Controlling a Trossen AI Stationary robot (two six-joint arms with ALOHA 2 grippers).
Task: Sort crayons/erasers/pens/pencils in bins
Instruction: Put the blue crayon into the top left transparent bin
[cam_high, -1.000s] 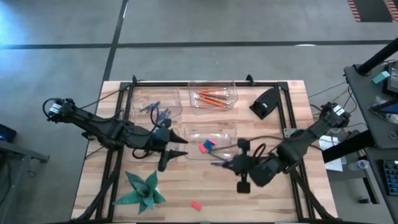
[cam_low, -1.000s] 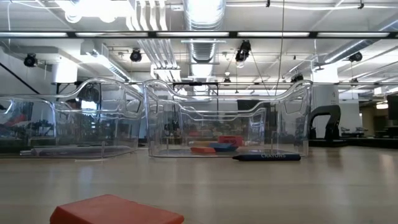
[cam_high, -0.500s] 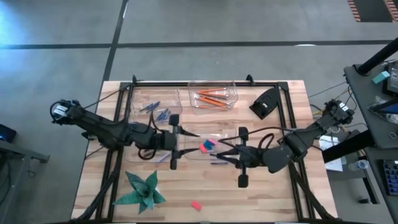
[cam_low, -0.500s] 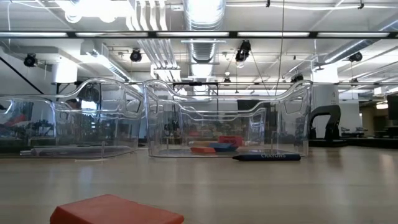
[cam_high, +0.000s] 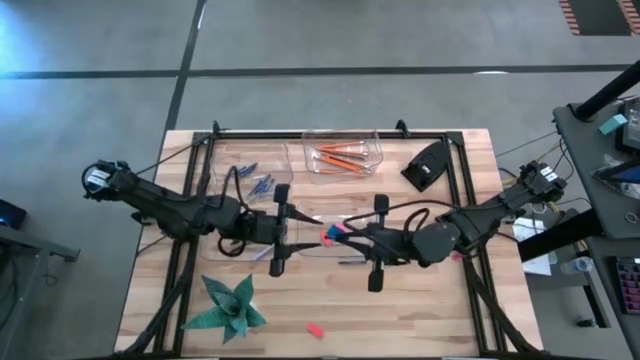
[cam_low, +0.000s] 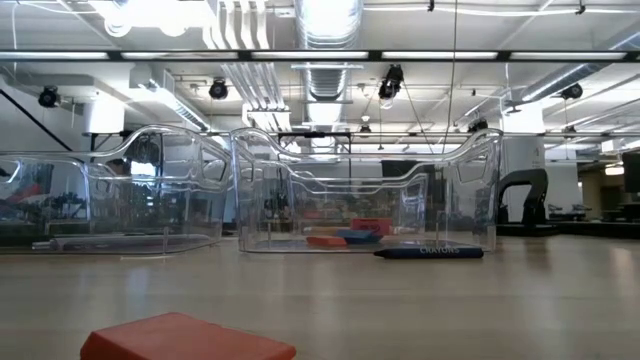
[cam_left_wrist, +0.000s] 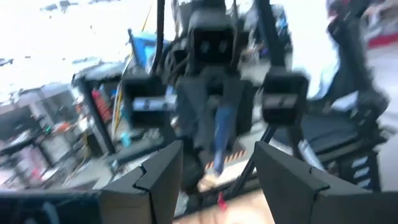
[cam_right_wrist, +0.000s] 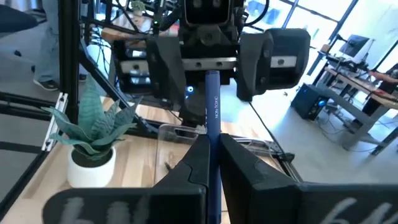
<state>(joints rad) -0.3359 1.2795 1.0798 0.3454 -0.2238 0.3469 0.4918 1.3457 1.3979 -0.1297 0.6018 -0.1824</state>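
My right gripper (cam_right_wrist: 211, 142) (cam_high: 346, 236) is shut on a blue crayon (cam_right_wrist: 211, 102) and points level over the middle bin (cam_high: 300, 244), which holds erasers (cam_high: 330, 236). Facing it from the table's left, my left gripper (cam_left_wrist: 217, 152) (cam_high: 306, 220) stands open. The crayon (cam_left_wrist: 221, 134) shows beyond the left gripper's fingers and points at the gap between them; whether they touch I cannot tell. Orange pencils (cam_high: 340, 157) lie in the far bin. More blue crayons (cam_high: 252, 180) lie in the far left bin. My right gripper pinches the crayon's near part (cam_right_wrist: 211, 127) between its two fingers. The fingers come level from the table's right and lie along the crayon. Its free end (cam_right_wrist: 211, 78) sticks out ahead toward my left gripper, and it is lifted clear above the middle bin.
A loose crayon (cam_low: 430, 251) lies on the table in front of the middle bin (cam_low: 365, 200). A red eraser (cam_low: 185, 338) (cam_high: 315, 328) lies near the front edge, beside a green potted plant (cam_high: 232, 305). A black object (cam_high: 428, 165) sits at the far right.
Both grippers have tipped up from slanting down to level and rolled. My right gripper has risen and gone toward the table's left with the crayon. My left gripper has gone toward the table's right, so the two now face each other over the middle bin.
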